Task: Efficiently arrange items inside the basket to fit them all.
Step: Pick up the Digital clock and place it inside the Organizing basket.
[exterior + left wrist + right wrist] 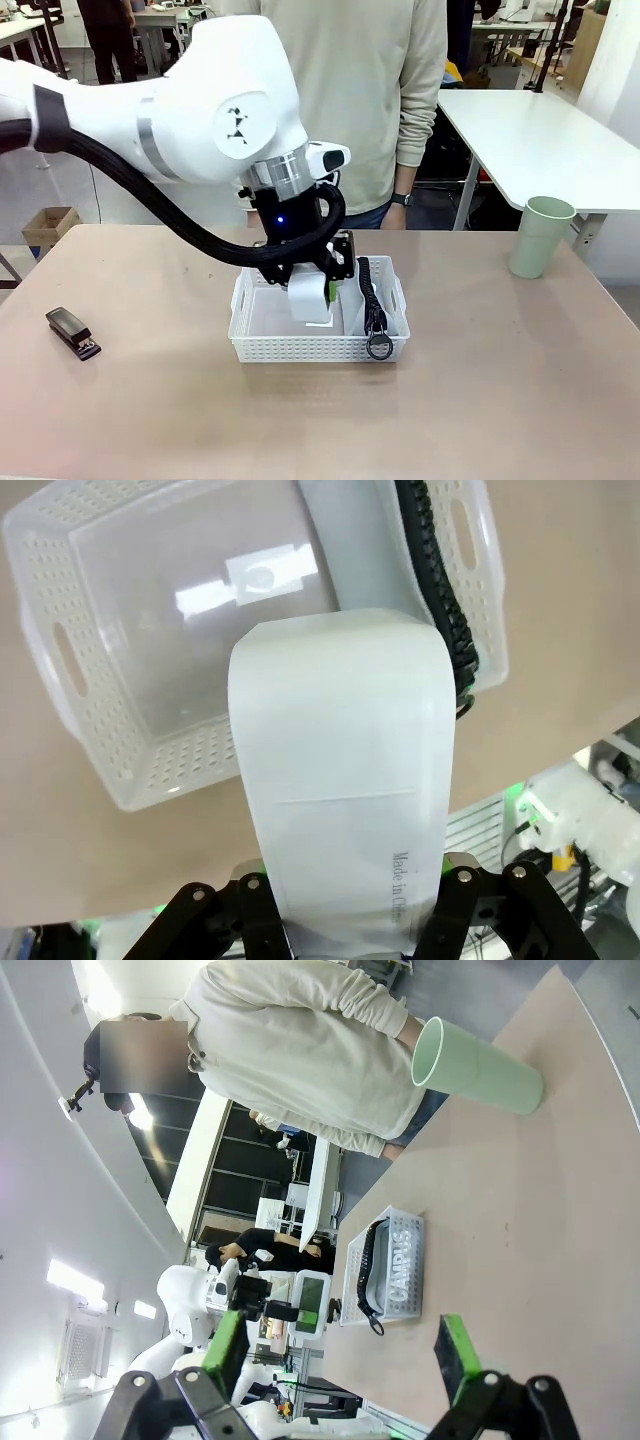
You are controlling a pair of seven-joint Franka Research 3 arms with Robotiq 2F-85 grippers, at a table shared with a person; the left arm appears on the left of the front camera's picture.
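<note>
Currently the left end effector (350,880) clamps the white box (340,770) on end over the basket (150,770), seemingly just beside the pouch (350,540) standing along its right wall. The right end effector (345,1350) gapes empty, farther off

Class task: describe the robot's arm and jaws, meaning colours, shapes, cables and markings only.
The left arm has rounded white shells, a silver wrist ring, a small black mark on one joint and a thick black cable alongside. A blue light glows on its black wrist unit. Both sets of jaws are black linkages with silver pins and green pads.
</note>
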